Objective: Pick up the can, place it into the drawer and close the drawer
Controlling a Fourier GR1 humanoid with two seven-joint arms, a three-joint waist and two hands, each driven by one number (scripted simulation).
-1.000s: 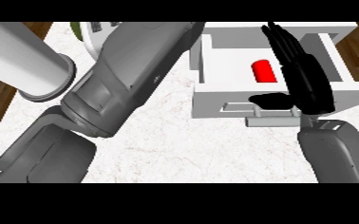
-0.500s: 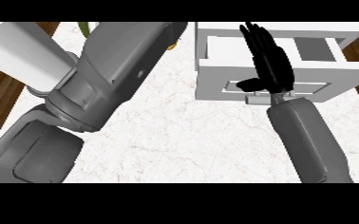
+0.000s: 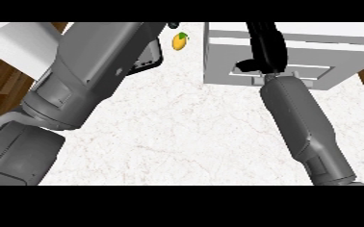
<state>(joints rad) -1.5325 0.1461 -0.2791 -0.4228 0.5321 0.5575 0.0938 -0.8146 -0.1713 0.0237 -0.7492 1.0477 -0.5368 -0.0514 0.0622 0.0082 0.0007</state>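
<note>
A second ago the drawer (image 3: pixel 313 53) stood pulled out with the red can lying inside it, and the right hand was stretched along its front. Now the drawer has slid back into its white housing, and no open compartment shows any more. The can is out of sight, so by my reckoning it sits shut away inside the drawer, though I can't confirm that from here.

The right hand (image 3: pixel 265 45) lies on the drawer's front with its fingers long and straight and the thumb stuck out to the side. It grips nothing, just pressing. I'd say the placing is done and the closing is about finished. Whether the front is fully flush is hard to judge from this steep angle.

The left forearm (image 3: pixel 92 77) has swung further across the left of the counter (image 3: pixel 185 130). Of its hand I see only a dark tip at the top edge, so I can't tell how it is set.

By count there is one drawer, no can in view, one small yellow-orange fruit (image 3: pixel 180 41) with a green tip just beside the housing, one white block (image 3: pixel 25 43) at the far left, and two forearms.
</note>
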